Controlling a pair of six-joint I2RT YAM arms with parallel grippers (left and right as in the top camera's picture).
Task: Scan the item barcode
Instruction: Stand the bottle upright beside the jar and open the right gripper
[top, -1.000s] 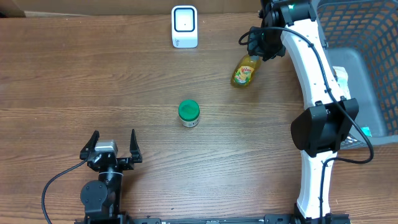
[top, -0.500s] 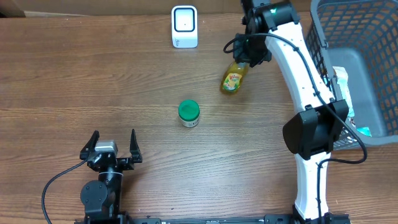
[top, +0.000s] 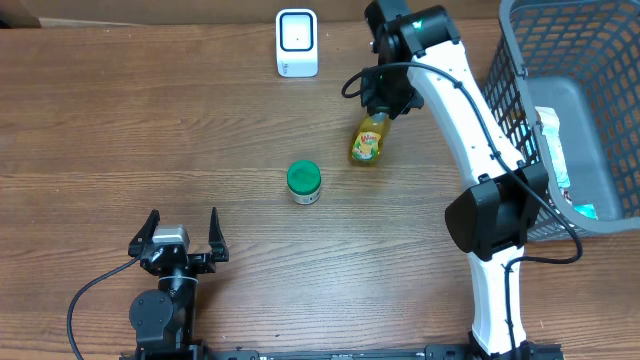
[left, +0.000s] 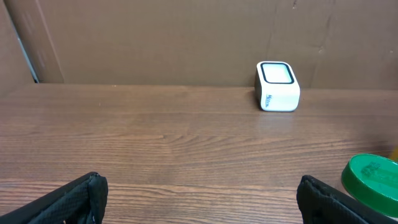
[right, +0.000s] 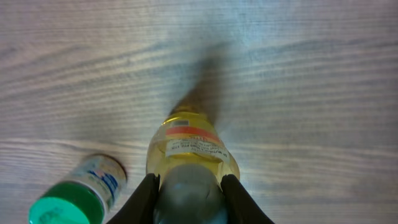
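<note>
A yellow bottle (top: 366, 141) hangs above the table by its cap, with my right gripper (top: 386, 98) shut on that cap. In the right wrist view the bottle (right: 189, 144) points down between the two dark fingers (right: 142, 198), its label facing the camera. The white scanner (top: 297, 43) stands at the back of the table, to the left of the bottle, and shows in the left wrist view as the scanner (left: 277, 86). My left gripper (top: 181, 236) rests open near the front left, nothing between its fingers.
A green-lidded jar (top: 303, 182) stands mid-table, below and left of the bottle; it appears as the jar (right: 78, 190) and the jar (left: 372, 179) in the wrist views. A grey wire basket (top: 598, 60) holding packages fills the right edge. Cardboard walls the back.
My right arm has carried the yellow bottle leftward and slightly forward, from near the basket toward the table's middle. The left gripper has stayed still.
</note>
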